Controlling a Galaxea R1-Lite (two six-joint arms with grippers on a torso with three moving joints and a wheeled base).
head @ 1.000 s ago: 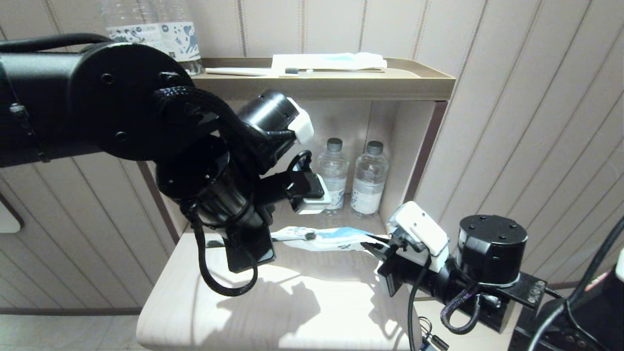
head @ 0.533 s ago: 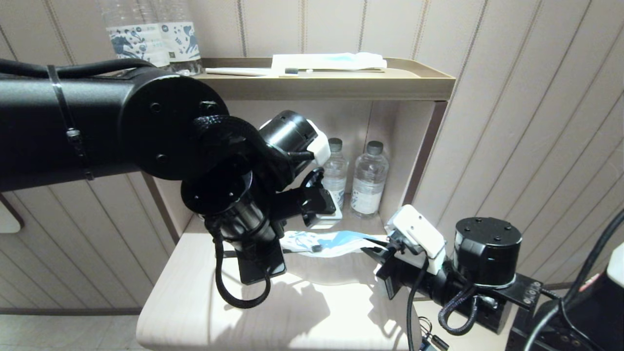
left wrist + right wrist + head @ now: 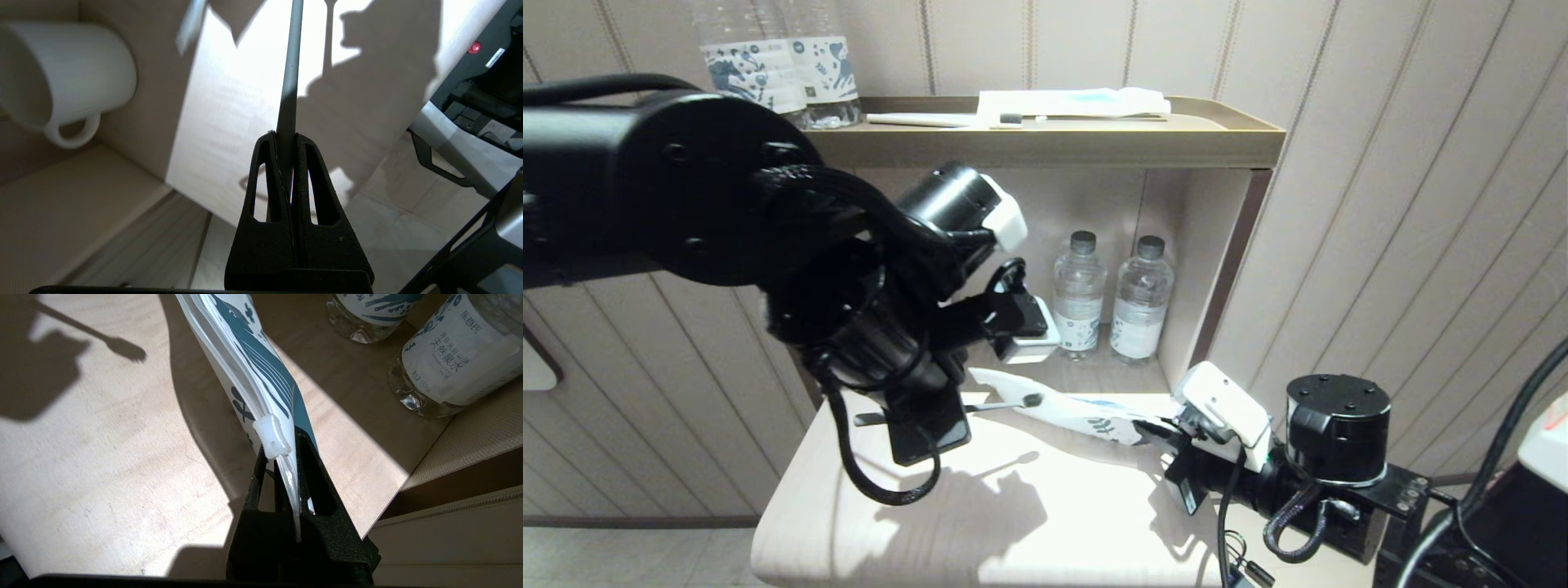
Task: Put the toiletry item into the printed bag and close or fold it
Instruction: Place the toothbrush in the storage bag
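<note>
Two water bottles (image 3: pixel 1111 298) behind a pale wooden shelf (image 3: pixel 1029 506), each end effector clamping: left (image 3: pixel 286 139) toothbrush (image 3: pixel 1001 403), right (image 3: pixel 286 457) printed bag (image 3: pixel 1086 415).

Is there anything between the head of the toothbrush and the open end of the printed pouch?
In the head view, nothing lies between them: the toothbrush head sits right beside the pouch end. The left pincer holds the brush; the right pincer holds the pouch.

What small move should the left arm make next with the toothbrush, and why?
Probably ease the toothbrush head-first toward the printed bag. The left gripper clamps its handle, the right gripper pinches the bag's end, and the brush head lies outside, beside the bag.
</note>
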